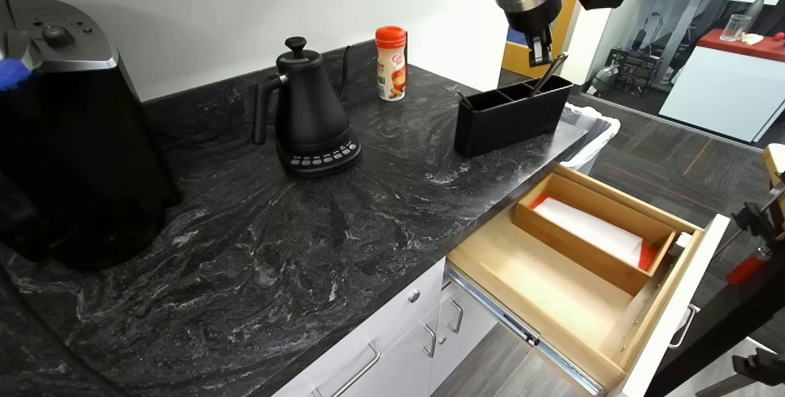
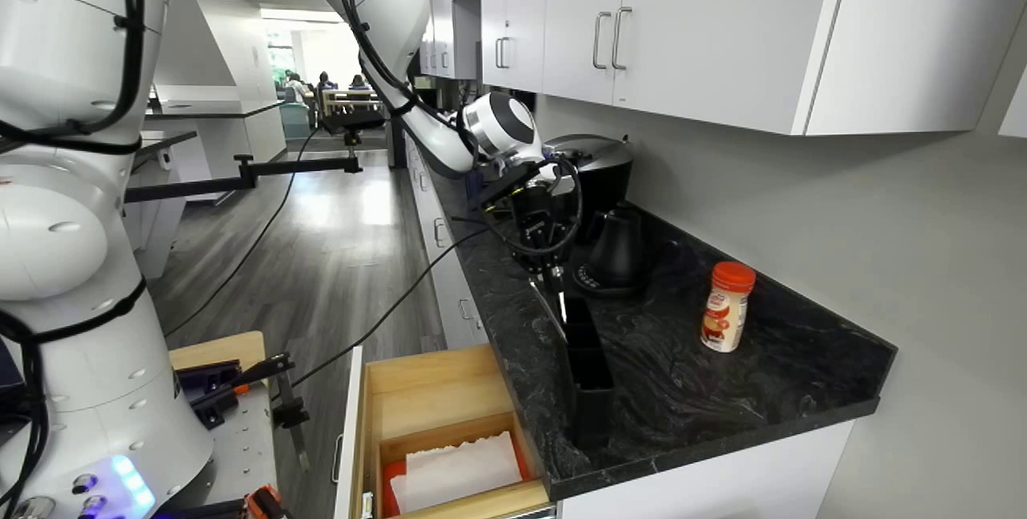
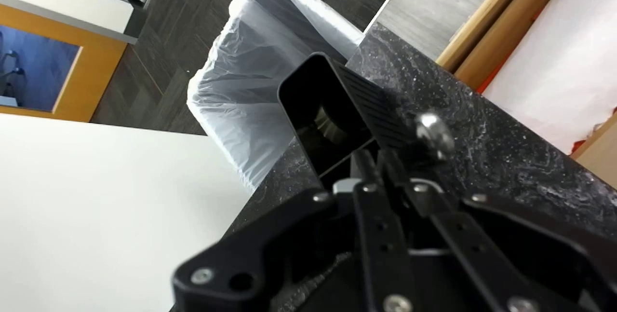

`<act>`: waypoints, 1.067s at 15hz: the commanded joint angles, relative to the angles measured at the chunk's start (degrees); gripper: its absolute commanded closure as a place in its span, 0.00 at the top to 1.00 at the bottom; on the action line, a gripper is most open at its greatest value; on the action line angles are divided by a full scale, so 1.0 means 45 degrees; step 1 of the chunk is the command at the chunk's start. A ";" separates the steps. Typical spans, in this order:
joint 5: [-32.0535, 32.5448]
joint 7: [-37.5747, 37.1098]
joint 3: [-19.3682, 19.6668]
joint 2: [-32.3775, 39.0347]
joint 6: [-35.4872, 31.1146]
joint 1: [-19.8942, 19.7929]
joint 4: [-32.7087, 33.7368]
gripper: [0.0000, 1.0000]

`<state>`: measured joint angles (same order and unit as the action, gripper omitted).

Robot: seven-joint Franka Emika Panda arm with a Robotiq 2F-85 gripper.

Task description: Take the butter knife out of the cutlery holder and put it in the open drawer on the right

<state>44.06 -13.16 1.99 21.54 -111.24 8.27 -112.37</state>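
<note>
A: How does the claw (image 3: 375, 158) stand?

B: Narrow. Its fingers (image 3: 365, 172) are drawn together; the wrist view shows just a thin dark slit between them. The tips point down above the cutlery holder (image 1: 512, 124), which stands on the dark counter (image 1: 343, 250).

A: What is next to the fingertips?

B: A slim metal utensil (image 1: 551, 73). It tilts up out of the holder, just beside the fingers and outside their grip. I can't tell whether it touches them, nor whether it is the butter knife.

A: More cutlery near the claw?

B: In an exterior view a thin bright strip (image 2: 563, 307) shows right below the tips, too small to name. A dark tip (image 1: 464, 100) pokes out of the holder, lower than the claw, at one end. Something pale (image 3: 329, 126) sits down in the end compartment ahead of the fingers, too dim to make out.

A: And the drawer (image 1: 552, 283)?

B: Pulled out, lower than the claw and off to one side, past the counter's edge. It holds a wooden divider tray (image 1: 573, 251) with a white sheet (image 1: 592, 229) lying over something red.

A: What else is around the claw?

B: A lined bin (image 3: 234, 78), below it and beyond the counter's end. On the counter, lower than the claw and apart from it, stand a bottle (image 1: 390, 69) with an orange-red cap and a black kettle (image 1: 314, 102).
</note>
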 commanded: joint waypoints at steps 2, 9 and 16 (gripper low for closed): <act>0.0200 0.0380 -0.0202 0.0049 0.0569 -0.0111 0.0180 0.05; 0.0104 0.0511 -0.0279 -0.0080 0.0604 -0.0093 0.0290 0.58; 0.0258 0.0487 -0.0303 -0.0163 0.0870 -0.0039 0.0694 0.99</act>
<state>44.06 -11.63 1.21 21.57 -109.94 8.26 -109.99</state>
